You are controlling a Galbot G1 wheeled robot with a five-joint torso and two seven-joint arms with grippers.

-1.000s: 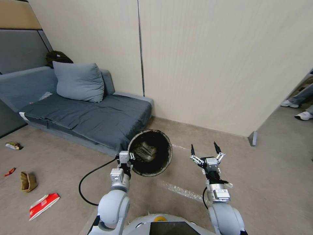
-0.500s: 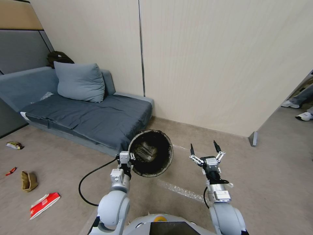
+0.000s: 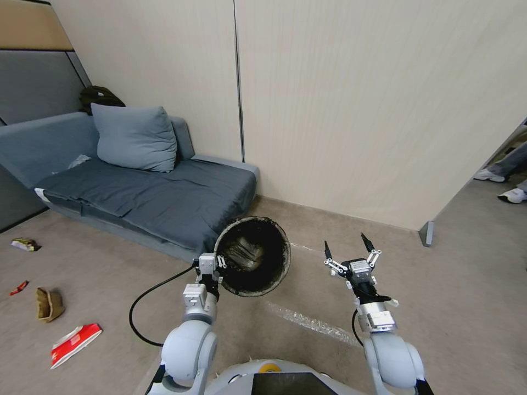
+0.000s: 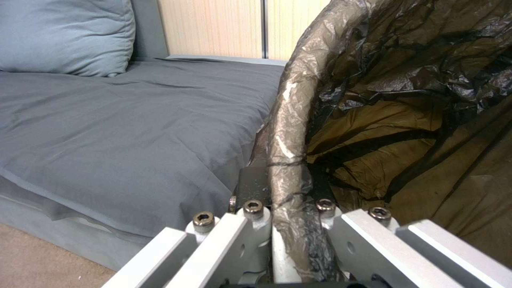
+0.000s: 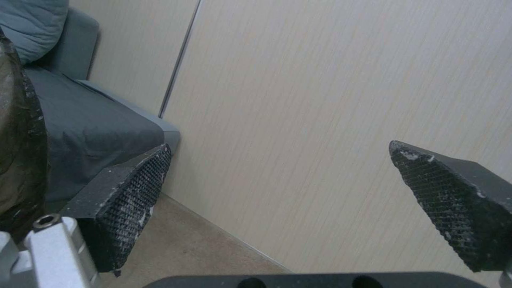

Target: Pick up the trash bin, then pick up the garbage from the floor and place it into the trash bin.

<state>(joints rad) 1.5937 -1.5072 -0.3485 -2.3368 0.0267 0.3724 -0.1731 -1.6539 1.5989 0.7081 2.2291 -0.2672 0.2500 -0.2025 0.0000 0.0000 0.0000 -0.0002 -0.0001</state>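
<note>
Four scraps of garbage [image 3: 74, 343] lie left of the sofa [image 3: 164, 200]. Beside it, the left gripper [image 3: 218, 262] stays clamped on the raised trash bin [image 3: 253, 256]; the right gripper [image 3: 347, 246], spread empty, has edged outward, probably readying a pickup.

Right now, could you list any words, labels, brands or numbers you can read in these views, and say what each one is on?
None can be read.
Red-and-white carton on the floor: printing too small to read.
Yellow snack wrapper: print too blurred to read.
Trash bin, held at its rim by the left gripper: no label visible.
Right gripper: no text visible.
</note>
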